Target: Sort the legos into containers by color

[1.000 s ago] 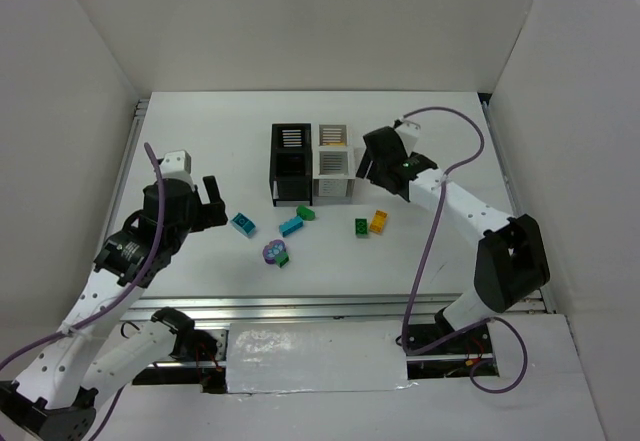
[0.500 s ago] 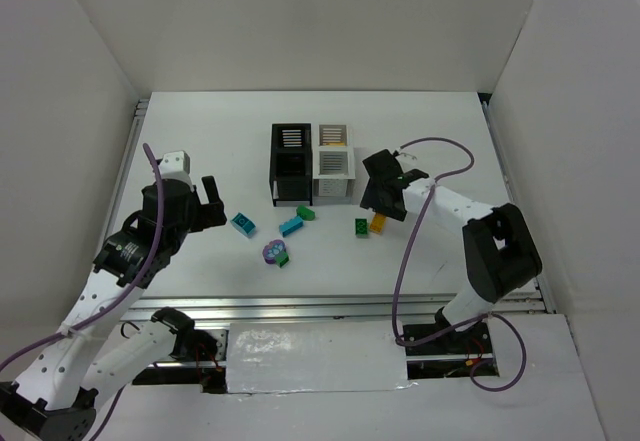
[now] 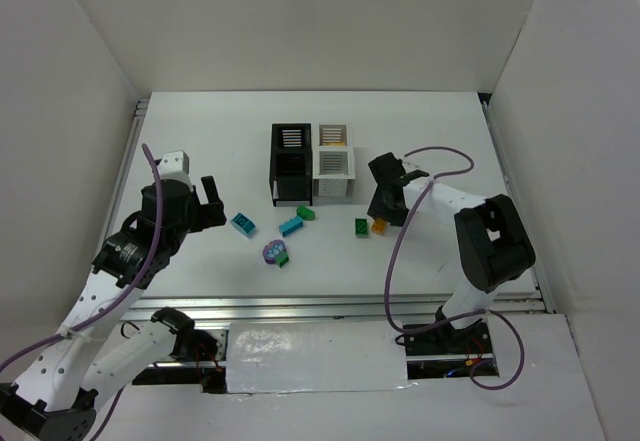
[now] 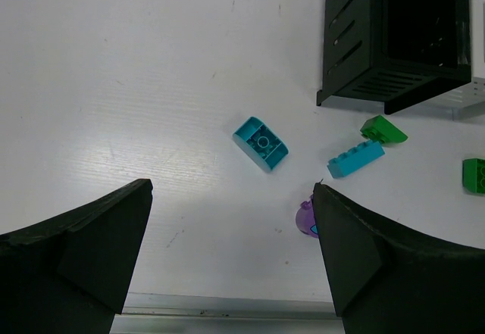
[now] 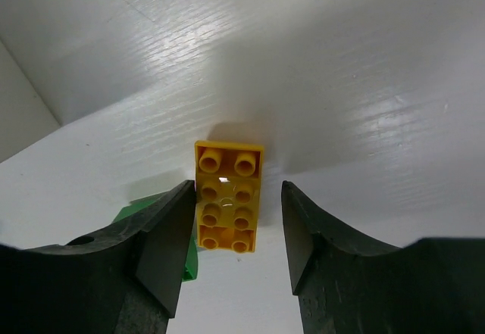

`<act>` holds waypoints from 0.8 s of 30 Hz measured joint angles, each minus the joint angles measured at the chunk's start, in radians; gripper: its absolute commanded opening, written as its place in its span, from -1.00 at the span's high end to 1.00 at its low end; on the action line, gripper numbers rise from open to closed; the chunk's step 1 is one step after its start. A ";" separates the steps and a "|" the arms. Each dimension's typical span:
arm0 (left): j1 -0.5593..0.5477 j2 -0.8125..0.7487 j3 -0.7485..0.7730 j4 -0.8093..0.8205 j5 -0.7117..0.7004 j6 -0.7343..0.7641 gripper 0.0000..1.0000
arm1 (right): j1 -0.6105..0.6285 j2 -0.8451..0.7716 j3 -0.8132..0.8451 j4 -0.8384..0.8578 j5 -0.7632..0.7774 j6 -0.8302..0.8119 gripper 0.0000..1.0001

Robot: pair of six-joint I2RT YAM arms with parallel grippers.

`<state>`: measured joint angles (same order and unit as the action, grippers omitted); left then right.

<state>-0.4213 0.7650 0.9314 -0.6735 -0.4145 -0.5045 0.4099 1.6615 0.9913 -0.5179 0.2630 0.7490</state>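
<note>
A yellow-orange lego (image 5: 228, 198) lies flat on the table between the open jaws of my right gripper (image 5: 231, 235). The left finger stands close against it and a gap shows on the right. A green lego (image 5: 191, 254) peeks from behind that left finger. In the top view my right gripper (image 3: 381, 215) is low over the yellow-orange lego (image 3: 380, 227), beside the green lego (image 3: 361, 227). The black container (image 3: 290, 166) and white container (image 3: 335, 164) stand behind. My left gripper (image 4: 231, 262) is open and empty, above the table, near a teal lego (image 4: 260, 142).
A long teal lego (image 4: 355, 158), a green wedge (image 4: 383, 129) and a purple piece (image 4: 305, 219) lie in front of the black container (image 4: 394, 39). A small green lego (image 3: 284, 259) touches the purple piece. The metal rail (image 3: 300, 306) runs along the near edge.
My right gripper has moved from beside the white container toward the near side and down, and now straddles the yellow-orange lego. The left arm has barely moved.
</note>
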 measured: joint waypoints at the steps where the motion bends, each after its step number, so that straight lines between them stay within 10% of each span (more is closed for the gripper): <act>1: 0.000 -0.002 0.000 0.000 0.000 0.000 -0.99 | -0.008 0.003 0.001 -0.002 -0.006 -0.004 -0.12; 9: 0.000 -0.011 0.000 0.000 0.001 0.000 -0.99 | -0.035 0.049 0.024 -0.047 -0.029 -0.032 0.12; 13: 0.000 -0.011 0.000 0.000 0.003 0.001 -0.99 | -0.039 0.072 0.061 -0.072 -0.046 -0.051 0.97; 24: 0.000 -0.005 0.000 0.001 0.005 0.001 -0.99 | -0.057 -0.083 0.046 -0.073 -0.027 -0.042 1.00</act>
<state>-0.4213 0.7597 0.9314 -0.6727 -0.4095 -0.5034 0.3527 1.5787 1.0374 -0.5907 0.2359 0.7067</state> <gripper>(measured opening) 0.995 0.438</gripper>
